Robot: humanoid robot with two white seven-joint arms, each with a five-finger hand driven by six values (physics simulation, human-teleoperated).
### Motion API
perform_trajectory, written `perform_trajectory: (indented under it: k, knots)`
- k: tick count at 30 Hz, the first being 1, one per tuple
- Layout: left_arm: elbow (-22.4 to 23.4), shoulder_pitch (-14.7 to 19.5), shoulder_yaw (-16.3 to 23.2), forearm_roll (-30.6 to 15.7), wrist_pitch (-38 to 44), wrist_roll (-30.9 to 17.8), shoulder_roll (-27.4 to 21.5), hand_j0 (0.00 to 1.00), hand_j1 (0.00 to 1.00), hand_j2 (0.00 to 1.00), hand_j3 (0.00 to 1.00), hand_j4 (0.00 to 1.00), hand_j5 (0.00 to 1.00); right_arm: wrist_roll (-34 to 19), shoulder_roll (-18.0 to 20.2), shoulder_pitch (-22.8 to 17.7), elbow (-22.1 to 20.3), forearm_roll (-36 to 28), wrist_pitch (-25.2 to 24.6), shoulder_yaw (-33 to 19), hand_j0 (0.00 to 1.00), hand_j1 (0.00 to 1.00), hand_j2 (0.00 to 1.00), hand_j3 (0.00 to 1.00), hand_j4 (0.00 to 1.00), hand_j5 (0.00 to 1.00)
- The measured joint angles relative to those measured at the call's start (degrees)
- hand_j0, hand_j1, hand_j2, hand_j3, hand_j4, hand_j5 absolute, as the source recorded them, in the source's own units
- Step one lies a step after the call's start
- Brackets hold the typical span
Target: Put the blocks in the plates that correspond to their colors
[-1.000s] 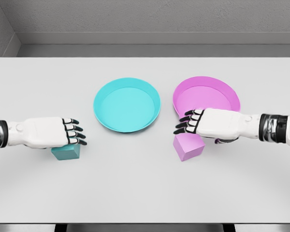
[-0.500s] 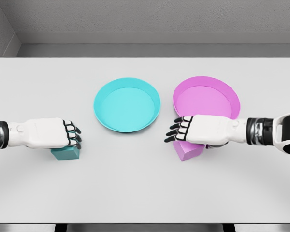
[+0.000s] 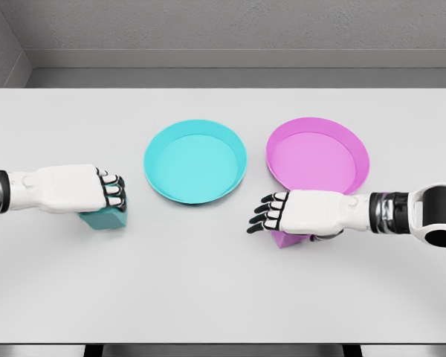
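Head view shows the left hand (image 3: 78,190) reaching in from the left edge with its fingers curled down over the top and far side of the teal block (image 3: 104,220), which looks gripped, though whether the block rests on the white table (image 3: 223,297) or is just clear of it cannot be told. To its right, well apart, sits the teal plate (image 3: 195,161), holding nothing. On the other side, the right hand (image 3: 301,212) comes in from the right edge and lies palm-down across the pink block (image 3: 288,238), only a lower corner of which peeks out beneath it; its dark fingers (image 3: 264,218) are spread and stretched past the block toward the middle of the table, so it holds nothing. The pink plate (image 3: 317,158) lies just beyond that hand, close to the block, and is likewise bare. Judging by this, the task is at its grasping step: one block appears secured, the other merely covered, neither delivered. Next, the left hand would need to lift and carry its block rightward over the teal rim before releasing, while the right hand would need to close its fingers around the pink block first, then make only a short move away from the robot to its plate. The covered block could slide out if the fingers close unevenly.
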State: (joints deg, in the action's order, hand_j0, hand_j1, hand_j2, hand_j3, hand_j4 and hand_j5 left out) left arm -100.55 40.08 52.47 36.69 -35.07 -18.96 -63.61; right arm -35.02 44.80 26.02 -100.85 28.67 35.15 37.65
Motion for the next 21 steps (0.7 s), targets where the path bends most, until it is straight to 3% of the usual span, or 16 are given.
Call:
perform_trajectory:
  k: [5,10,14,15,21]
  knots:
    - [2.3,3.4,-0.3,-3.0,0.0,0.1,2.3,0.39,0.39,0.39,0.39,0.39,0.39,0.0,0.2,0.0,0.0,0.4,0.0,-0.5,0.97,0.97,0.97,0.97,0.97,0.97]
    - [3.8,6.1,-0.3,-4.5,0.0,0.0,6.2,0.39,0.39,0.39,0.39,0.39,0.39,0.0,0.2,0.2,0.0,1.2,0.0,-0.6,0.78,0.78,0.78,0.78,0.78,0.78]
    - [6.8,7.8,-0.3,-5.5,0.0,0.0,10.1,0.39,0.39,0.39,0.39,0.39,0.39,-0.1,0.3,0.2,0.0,1.3,-0.2,-0.7,0.74,0.74,0.74,0.74,0.74,0.74]
    - [8.1,8.5,-0.3,-5.8,0.0,0.0,11.2,0.39,0.39,0.39,0.39,0.39,0.39,-0.1,0.3,0.3,0.0,1.7,-0.2,-0.7,0.66,0.66,0.66,0.66,0.66,0.66]
    - [15.3,11.0,-0.2,-6.7,0.0,-0.1,18.2,0.40,0.40,0.40,0.40,0.40,0.40,0.0,0.3,0.4,0.0,2.4,-0.1,-0.7,0.65,0.65,0.65,0.65,0.65,0.65]
